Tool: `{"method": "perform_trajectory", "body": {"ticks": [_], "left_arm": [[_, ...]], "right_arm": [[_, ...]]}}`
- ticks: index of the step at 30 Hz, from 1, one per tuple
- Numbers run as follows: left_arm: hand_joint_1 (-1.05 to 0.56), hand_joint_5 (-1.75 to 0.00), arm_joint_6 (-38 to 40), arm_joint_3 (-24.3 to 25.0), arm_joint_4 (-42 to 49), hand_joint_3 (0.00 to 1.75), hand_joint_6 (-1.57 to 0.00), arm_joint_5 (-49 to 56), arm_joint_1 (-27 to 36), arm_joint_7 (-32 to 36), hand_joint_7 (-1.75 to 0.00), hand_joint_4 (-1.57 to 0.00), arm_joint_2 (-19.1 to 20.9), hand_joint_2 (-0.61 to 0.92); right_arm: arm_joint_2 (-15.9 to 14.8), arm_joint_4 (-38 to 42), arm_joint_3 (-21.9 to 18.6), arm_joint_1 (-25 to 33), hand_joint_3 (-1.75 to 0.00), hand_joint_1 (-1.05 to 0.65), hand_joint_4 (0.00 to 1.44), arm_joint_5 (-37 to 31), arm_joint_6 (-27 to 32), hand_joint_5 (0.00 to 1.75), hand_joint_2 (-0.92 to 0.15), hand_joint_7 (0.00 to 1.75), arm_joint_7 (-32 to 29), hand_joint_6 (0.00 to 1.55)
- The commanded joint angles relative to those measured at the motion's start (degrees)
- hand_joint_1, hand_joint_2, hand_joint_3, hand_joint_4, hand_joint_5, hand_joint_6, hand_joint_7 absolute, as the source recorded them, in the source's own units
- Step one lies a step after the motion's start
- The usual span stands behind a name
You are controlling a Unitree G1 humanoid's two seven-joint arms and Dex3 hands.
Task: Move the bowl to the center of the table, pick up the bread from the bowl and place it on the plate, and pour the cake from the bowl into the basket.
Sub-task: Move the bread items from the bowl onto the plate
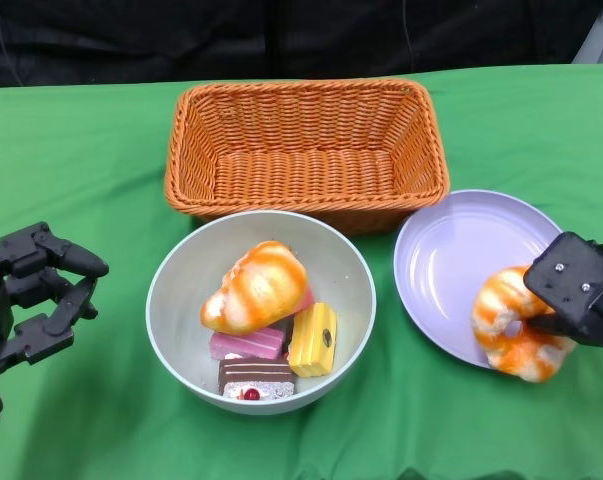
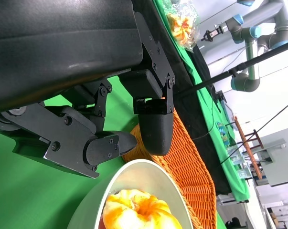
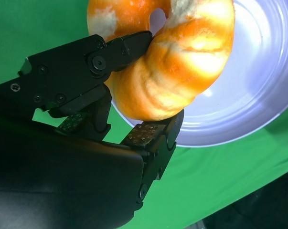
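The right robot hand [image 1: 579, 292], clamped on a bread [image 1: 514, 324], hovers at the plate [image 1: 451, 255]'s four o'clock; releasing comes next. The left robot hand [image 1: 31, 295] waits, fingers closed.

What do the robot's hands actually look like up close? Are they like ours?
Not much like ours. Both the left hand and right hand are matte black, built from blocky, angular segments joined with visible screws and round pivots. The right hand's fingertips carry dotted, textured pads. Behind each sits a smooth rounded black shell.
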Motion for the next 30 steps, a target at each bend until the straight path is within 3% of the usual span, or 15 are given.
{"method": "perform_trajectory", "body": {"ticks": [1,8,13,14,16,23,30], "left_arm": [[-0.07,-1.43,0.09,0.30,0.10,0.67,-0.80,-0.30,-0.68,-0.01,-1.14,-0.79,1.22,0.75],[-0.04,-1.43,-0.29,0.27,0.76,0.68,-0.79,-0.32,-0.98,-0.18,-1.14,-0.79,1.28,0.75],[-0.05,-1.43,-0.22,0.24,0.90,0.66,-0.80,-0.30,-1.02,-0.18,-1.13,-0.79,1.22,0.75],[-0.05,-1.43,-0.28,0.17,0.90,0.66,-0.80,-0.09,-1.00,-0.07,-1.13,-0.79,1.27,0.76],[-0.06,-1.43,0.06,0.01,0.63,0.65,-0.79,0.35,-0.89,0.18,-1.13,-0.79,1.40,0.76],[-0.06,-1.43,-0.86,-0.18,1.63,0.64,-0.79,0.29,-1.36,-0.07,-1.14,-0.80,1.30,0.77],[-0.04,-1.43,-0.57,-0.54,1.65,0.68,-0.81,1.16,-1.52,0.54,-1.15,-0.83,1.44,0.76]], "right_arm": [[-0.14,-1.76,-0.13,-0.17,-0.08,-0.33,0.81,-0.23,1.23,0.25,-0.92,0.00,0.59,0.69],[-1.13,-6.16,1.39,-0.94,-0.09,-0.42,0.76,-1.68,6.64,0.13,-0.92,0.00,4.20,0.55],[-4.39,-8.40,5.01,-2.49,-0.13,-0.49,0.67,-5.06,9.30,0.06,-0.92,0.00,9.13,0.46],[-5.28,-8.89,5.91,-2.89,-0.16,-0.56,0.56,-5.93,9.75,0.02,-0.92,0.00,10.44,0.41],[-6.98,-10.24,7.40,-3.66,-0.20,-0.62,0.49,-7.48,10.80,0.01,-0.92,0.00,13.18,0.37],[-9.19,-14.49,8.59,-4.70,-0.24,-0.70,0.43,-9.43,13.63,0.00,-0.92,0.00,18.87,0.31],[-9.74,-17.46,8.61,-4.89,-0.25,-0.76,0.29,-10.47,15.07,0.00,-0.92,0.00,21.05,0.22]]}}
